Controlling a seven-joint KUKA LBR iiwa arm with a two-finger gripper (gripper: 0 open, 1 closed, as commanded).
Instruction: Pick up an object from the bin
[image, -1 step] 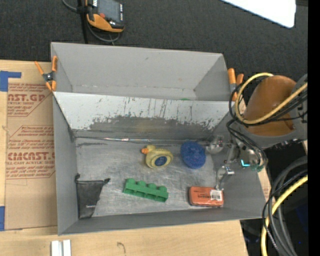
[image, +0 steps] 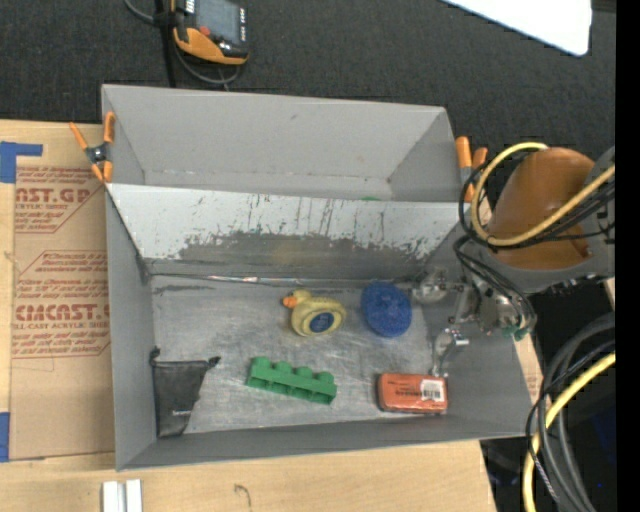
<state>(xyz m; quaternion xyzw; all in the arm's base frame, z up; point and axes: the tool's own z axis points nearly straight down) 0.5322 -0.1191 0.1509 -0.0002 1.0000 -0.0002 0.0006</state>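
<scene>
The pincer (image: 446, 318) is seen low on the right side of the bin (image: 270, 130), where the arm (image: 530, 205) reaches in over the rim. Whether it is released or clenched cannot be told from this angle, and nothing is made out in its grasp.

No thing has been lifted yet, so every candidate lies on the bin floor. Two are close by. A blue ball (image: 386, 308) sits just to the pincer's left, near the foot of the back wall. An orange block (image: 410, 393) with a pale label lies flat just below it in the view, towards the front wall. Either is judged to be within easy reach, and which is meant cannot be decided from the pose alone.

The rest are spread apart rather than heaped, so a clean approach from above is allowed to each. A yellow toy (image: 315, 318) with a blue spot is set left of the ball, close to it but apart. A green brick (image: 291, 379) lies slantwise in the middle front. A dark scrap (image: 178, 392) is propped in the front left corner against the sloping side, where it is judged awkward to grip.

The floor and back wall are bare grey metal, heavily scuffed and streaked. The walls slope inward, so loose things are kept towards the middle. The bin is carried on a pale wooden worktop (image: 300, 480), and dark ground is seen beyond it.
</scene>
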